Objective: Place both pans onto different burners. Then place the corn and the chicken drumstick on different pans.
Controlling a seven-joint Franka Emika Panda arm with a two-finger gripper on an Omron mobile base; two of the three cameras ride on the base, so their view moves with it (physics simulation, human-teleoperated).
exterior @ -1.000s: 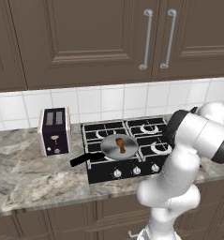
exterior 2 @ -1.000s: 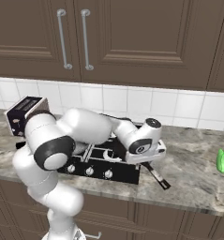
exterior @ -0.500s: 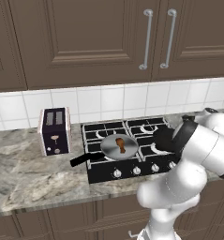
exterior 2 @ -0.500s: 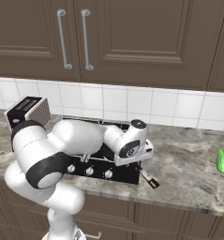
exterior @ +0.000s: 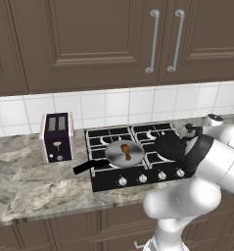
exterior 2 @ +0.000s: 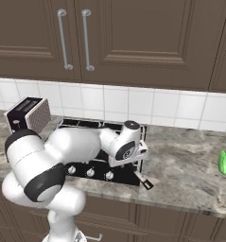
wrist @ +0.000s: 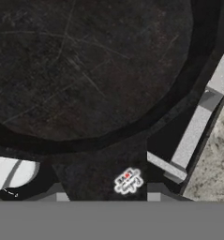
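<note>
The silvery-grey pan (exterior: 124, 153) sits on the hob's (exterior: 138, 179) front left burner, its black handle pointing left. The orange-brown chicken drumstick (exterior: 126, 151) lies in it. The dark pan (exterior: 168, 145) is over the front right burner; whether it rests on the grate I cannot tell. In the hand view its scratched black inside (wrist: 90, 65) spreads wide, and my gripper (wrist: 105, 194) is shut on its handle (wrist: 108, 168). The handle's end (exterior 2: 143, 180) sticks out past the hob's front right corner. The green corn (exterior 2: 224, 162) lies far right on the counter.
A toaster (exterior: 56, 136) stands on the marble counter (exterior: 25, 186) left of the hob. Silver knobs (exterior: 142, 178) line the hob's front. Tiled wall and brown cabinets (exterior: 113, 44) rise behind. My arm covers much of the hob in the right base view.
My arm has swung left over the hob, carrying the dark pan by its handle from the right side to above the front right burner. The silvery pan and drumstick have stayed put.
</note>
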